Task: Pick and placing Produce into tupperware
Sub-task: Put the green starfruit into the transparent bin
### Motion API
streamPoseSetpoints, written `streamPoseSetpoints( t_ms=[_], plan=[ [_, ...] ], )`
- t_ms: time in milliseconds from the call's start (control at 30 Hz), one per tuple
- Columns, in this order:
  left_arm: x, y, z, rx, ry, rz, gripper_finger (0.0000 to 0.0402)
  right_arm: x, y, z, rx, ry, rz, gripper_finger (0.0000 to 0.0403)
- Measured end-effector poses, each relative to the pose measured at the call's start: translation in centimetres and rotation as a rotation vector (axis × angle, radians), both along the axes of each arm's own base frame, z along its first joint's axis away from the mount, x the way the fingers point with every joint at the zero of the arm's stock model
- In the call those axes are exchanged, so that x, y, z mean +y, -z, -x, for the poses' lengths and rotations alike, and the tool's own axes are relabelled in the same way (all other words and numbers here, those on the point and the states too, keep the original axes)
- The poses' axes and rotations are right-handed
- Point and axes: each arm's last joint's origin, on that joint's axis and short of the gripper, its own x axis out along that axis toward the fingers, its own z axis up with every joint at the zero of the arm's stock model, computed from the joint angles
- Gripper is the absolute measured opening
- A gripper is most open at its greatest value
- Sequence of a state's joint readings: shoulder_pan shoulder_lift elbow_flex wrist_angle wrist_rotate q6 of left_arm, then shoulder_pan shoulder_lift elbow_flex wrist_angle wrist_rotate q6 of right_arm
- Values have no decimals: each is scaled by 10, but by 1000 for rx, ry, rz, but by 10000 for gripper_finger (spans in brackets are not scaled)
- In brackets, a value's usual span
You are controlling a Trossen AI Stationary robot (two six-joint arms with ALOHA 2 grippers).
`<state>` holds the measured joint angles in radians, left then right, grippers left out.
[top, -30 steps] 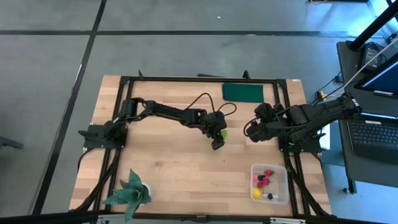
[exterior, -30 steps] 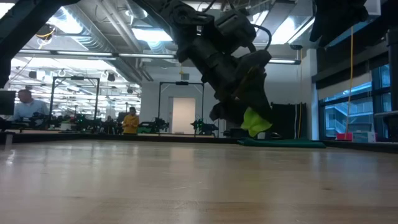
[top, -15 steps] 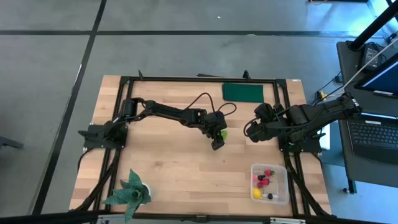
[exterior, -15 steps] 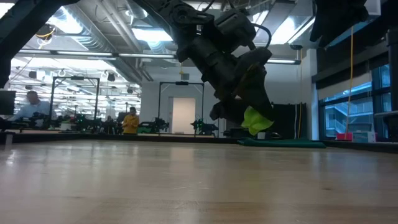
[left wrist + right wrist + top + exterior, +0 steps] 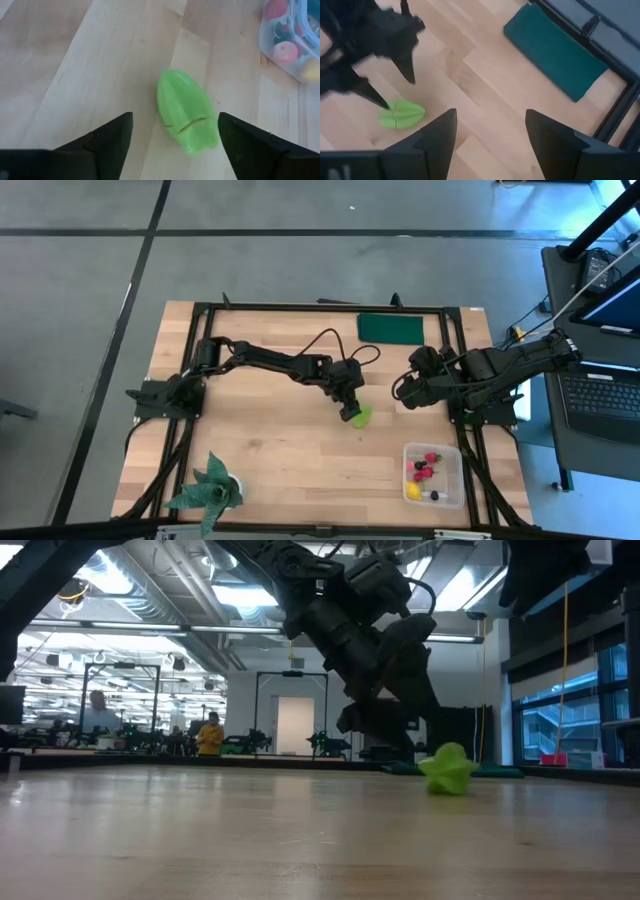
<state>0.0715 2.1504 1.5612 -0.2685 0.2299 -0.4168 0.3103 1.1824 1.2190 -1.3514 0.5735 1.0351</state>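
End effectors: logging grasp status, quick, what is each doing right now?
Left end effector: open, empty, above the green fruit lying on the table.
Right end effector: open, empty.

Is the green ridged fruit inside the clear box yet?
No. The green fruit lies on the bare table under the open left gripper, well apart from the clear box.

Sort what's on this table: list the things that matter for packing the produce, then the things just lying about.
Part of the job:
- green ridged fruit, on the bare wood
- clear tupperware
- red berries, yellow lemon, dark berry, inside it

Lying about:
- potted plant
- dark green rectangle
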Motion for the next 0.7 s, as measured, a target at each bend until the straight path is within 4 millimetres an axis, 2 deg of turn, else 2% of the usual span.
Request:
streamPoseSetpoints(
  t_ms=[100,233,333,433,567,700],
  plan=[
    [-1,-16,4,-25,20,4,292,0,0,0,34,-63,28,239],
    [-1,-56,20,-49,51,-28,291,2,-1,-5,61,-215,86,239],
    [-2,-84,40,-16,24,-62,287,4,-5,-13,18,-303,116,239],
    [-6,-109,62,29,-18,-118,287,6,-8,-20,-50,-320,117,239],
    [-18,-130,91,134,-93,-192,291,6,-9,-21,-16,-410,178,239],
    [-31,-141,117,256,-146,-254,287,7,-9,-22,22,-485,224,239]
  ],
)
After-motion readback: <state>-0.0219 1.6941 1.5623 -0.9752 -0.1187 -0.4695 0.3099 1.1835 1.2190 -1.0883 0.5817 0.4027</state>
